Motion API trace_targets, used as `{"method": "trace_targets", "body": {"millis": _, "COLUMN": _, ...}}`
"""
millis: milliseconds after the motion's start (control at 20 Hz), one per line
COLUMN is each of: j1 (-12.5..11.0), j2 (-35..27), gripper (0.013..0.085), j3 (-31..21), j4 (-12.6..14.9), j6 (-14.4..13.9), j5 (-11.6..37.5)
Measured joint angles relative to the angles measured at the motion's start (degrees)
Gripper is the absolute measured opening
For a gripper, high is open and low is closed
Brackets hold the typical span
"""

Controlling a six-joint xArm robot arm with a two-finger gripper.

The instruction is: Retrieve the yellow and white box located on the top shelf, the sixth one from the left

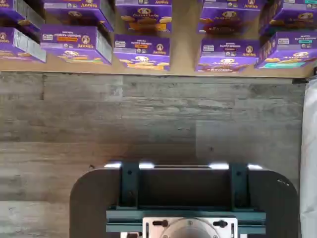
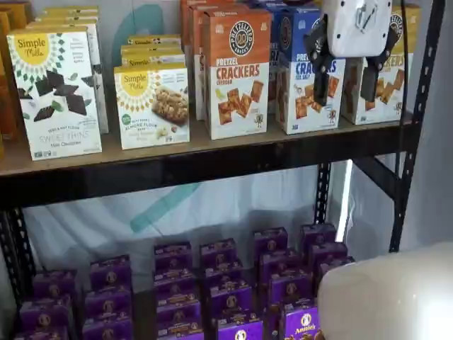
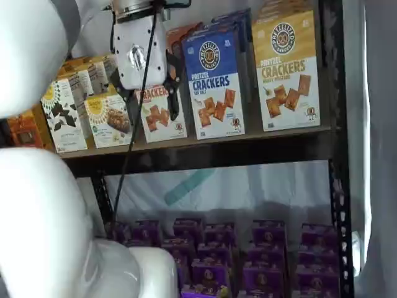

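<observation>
item: yellow and white box (image 3: 286, 69), far end of the top shelf (image 3: 205, 152), directly beside the blue cracker box (image 3: 214, 84). gripper (image 2: 345, 83): fingers spread, empty, hanging before the shelf. risk: drifting sideways, its fingers could clip the blue neighbour and topple it.

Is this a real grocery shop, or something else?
Probably a mock store set up for robot trials, not a real shop. A top shelf on bare metal uprights holds cracker boxes, including the yellow and white box; purple Annie's boxes stand below, plastic sheeting hangs behind, and no price tags show.
</observation>
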State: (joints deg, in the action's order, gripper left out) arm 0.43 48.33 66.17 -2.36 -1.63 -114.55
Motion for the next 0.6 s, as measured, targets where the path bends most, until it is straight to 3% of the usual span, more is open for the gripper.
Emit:
{"method": "trace_targets", "body": {"millis": 200, "j1": -1.9, "j2": 1.1, "gripper": 0.085, "j3": -0.9, "j4": -2.1, "j6": 1.0, "j5": 1.6}}
{"method": "trace_targets", "body": {"millis": 600, "j1": -2.4, "j2": 1.2, "gripper": 0.085, "j3": -1.2, "j4": -1.6, "j6": 1.9, "j5": 2.8}}
